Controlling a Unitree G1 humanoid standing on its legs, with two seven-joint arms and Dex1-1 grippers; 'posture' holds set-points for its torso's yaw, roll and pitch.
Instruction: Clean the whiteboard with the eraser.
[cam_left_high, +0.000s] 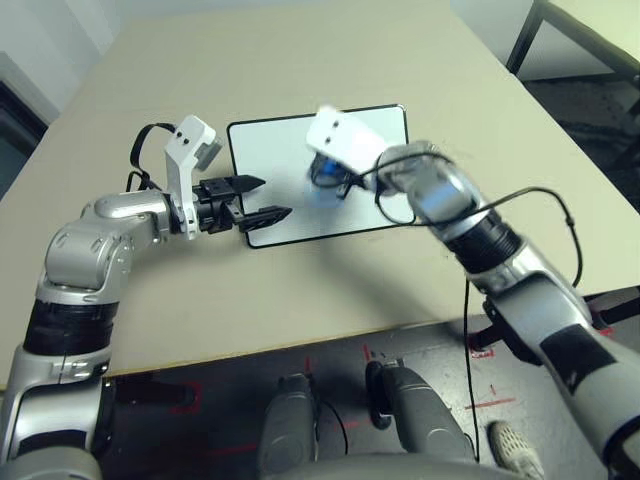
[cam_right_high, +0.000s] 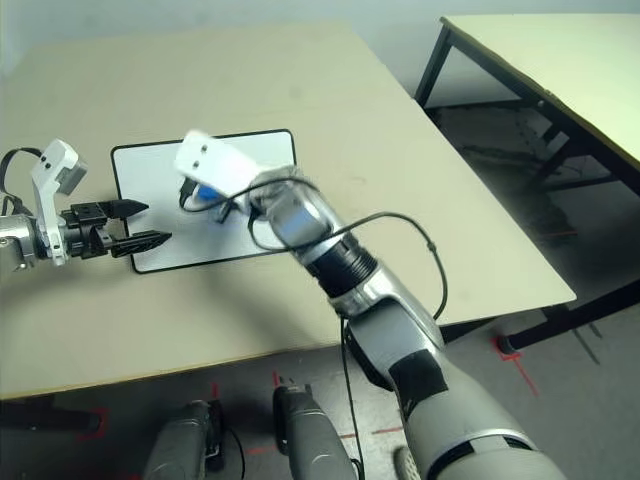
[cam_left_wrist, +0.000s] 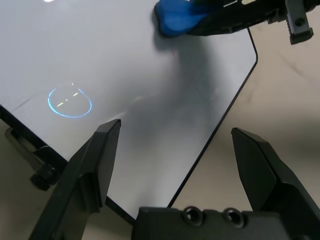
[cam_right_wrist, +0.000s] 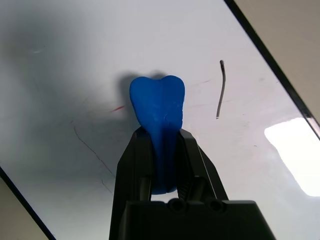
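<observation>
The right claw (cam_right_wrist: 162, 145) pinches the small bright blue eraser block (cam_right_wrist: 158, 112) over the black-framed white whiteboard (cam_right_wrist: 75, 60), where a dark stroke (cam_right_wrist: 220, 90) and faint marks beside it remain to wipe, while the left claw (cam_left_wrist: 182, 165) hovers spread at the board's edge.

eraser (cam_right_wrist: 157, 107): rear half hidden between the right end effector (cam_right_wrist: 162, 145) fingers
whiteboard (cam_left_high: 270, 150): middle covered by the right wrist camera housing (cam_left_high: 343, 140)

Beige rectangular worktop (cam_left_high: 330, 60) carrying a white rectangular whiteboard with thin black frame (cam_left_high: 275, 150). The left pincer (cam_left_high: 268, 198), its black fingers parted, lies over the board's near left corner. The right pincer (cam_left_high: 328, 180), under its white wrist housing, is closed on the small bright blue eraser (cam_left_high: 322, 186) above the board's middle.
</observation>
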